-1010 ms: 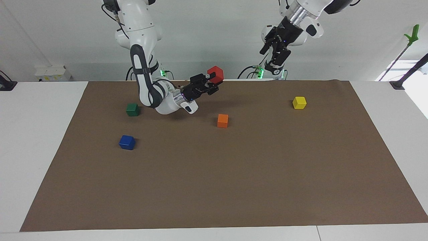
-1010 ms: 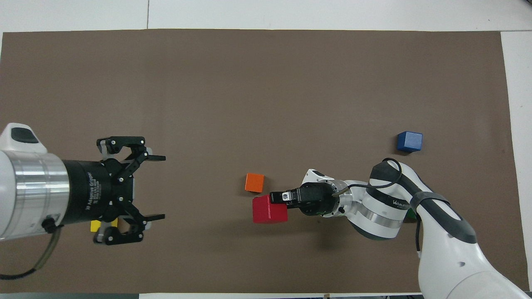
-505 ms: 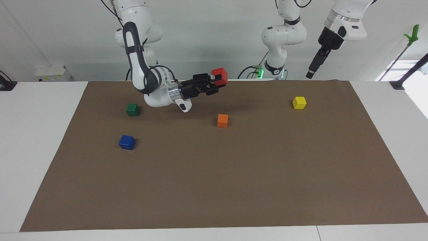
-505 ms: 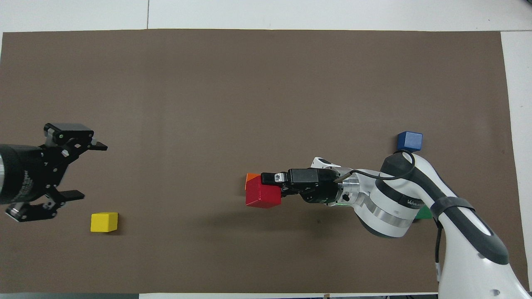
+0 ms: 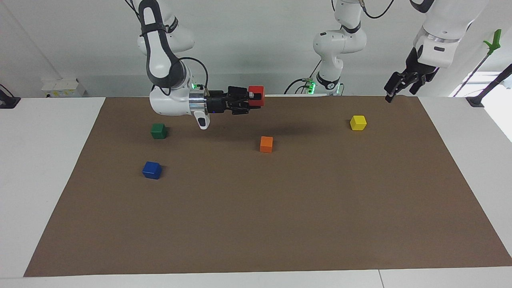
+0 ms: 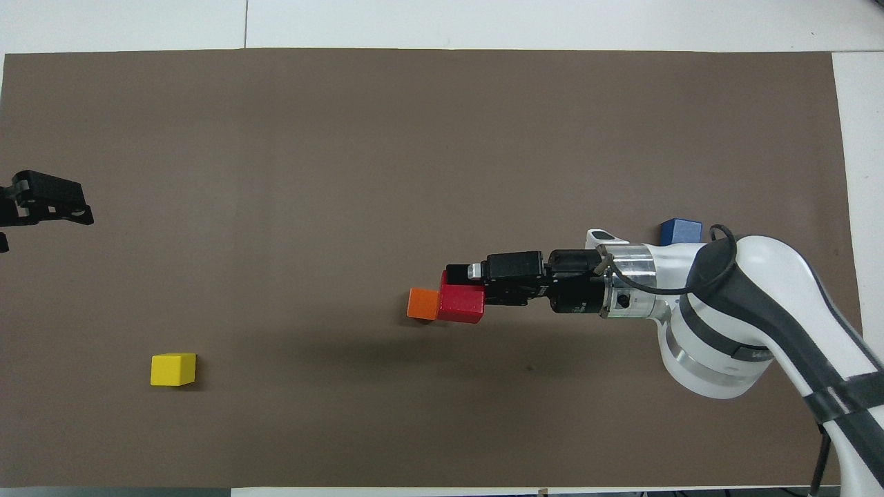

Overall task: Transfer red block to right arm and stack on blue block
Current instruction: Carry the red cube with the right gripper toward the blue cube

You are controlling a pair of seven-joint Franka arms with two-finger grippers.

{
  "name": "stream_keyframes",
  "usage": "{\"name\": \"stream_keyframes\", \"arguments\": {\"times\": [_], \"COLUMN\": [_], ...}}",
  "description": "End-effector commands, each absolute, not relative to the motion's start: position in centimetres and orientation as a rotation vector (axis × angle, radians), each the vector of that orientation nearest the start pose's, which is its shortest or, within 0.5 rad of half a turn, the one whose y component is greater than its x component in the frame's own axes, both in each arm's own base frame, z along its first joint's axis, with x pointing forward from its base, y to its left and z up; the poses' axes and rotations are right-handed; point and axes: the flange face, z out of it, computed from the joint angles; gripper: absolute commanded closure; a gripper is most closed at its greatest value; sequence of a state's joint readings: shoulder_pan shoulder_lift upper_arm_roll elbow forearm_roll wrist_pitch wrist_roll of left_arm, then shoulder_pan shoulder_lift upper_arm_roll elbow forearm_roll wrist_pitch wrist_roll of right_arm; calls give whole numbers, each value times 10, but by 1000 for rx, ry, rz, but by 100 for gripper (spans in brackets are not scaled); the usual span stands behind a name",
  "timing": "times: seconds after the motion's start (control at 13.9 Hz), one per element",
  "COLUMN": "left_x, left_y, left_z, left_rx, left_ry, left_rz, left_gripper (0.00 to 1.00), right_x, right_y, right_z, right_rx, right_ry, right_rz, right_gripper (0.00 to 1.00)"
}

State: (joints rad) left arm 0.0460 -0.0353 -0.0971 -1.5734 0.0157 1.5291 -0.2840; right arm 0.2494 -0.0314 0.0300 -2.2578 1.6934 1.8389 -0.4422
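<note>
While right gripper (image 5: pixel 253 97) pinches red block (image 5: pixel 256 96) mid-air over mat (image 5: pixel 280 200), near orange block (image 5: pixel 266 144): left gripper (image 5: pixel 394 89) raised at mat's edge, jaws open; blue block (image 5: pixel 152 170) bare.

One high camera faces the robots across the brown mat (image 5: pixel 256 224); another looks steeply down on it.

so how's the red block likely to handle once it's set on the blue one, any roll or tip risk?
Probably stable: the red block is a flat-faced cube matching the blue block in size, so it should sit flush, not roll. It looks rigid; the right gripper holds it out sideways undeformed. The matte faces likely limit slipping.
</note>
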Motion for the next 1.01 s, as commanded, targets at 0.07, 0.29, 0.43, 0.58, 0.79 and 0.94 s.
{"name": "stream_keyframes", "arguments": {"times": [0.07, 0.29, 0.43, 0.58, 0.79, 0.94], "left_x": [549, 548, 532, 525, 538, 536], "left_y": [-13, -36, -50, -52, -47, -40], "left_z": [637, 636, 632, 627, 622, 619], "left_rx": [-3086, -3091, -3085, -3082, -3105, -3130], "left_ry": [-293, -246, -184, -181, -101, -118], "left_rz": [57, 55, 105, 114, 56, 110], "left_gripper": [0, 0, 0, 0, 0, 0], "right_x": [505, 514, 517, 518, 521, 522], "right_y": [181, 160, 151, 145, 131, 119], "right_z": [439, 454, 467, 475, 478, 475], "right_rx": [-1880, -2178, -2376, -2502, -2710, -2865], "right_ry": [153, 140, 151, 171, 168, 162], "right_rz": [182, 247, 270, 287, 297, 291], "right_gripper": [100, 100, 100, 100, 100, 100]}}
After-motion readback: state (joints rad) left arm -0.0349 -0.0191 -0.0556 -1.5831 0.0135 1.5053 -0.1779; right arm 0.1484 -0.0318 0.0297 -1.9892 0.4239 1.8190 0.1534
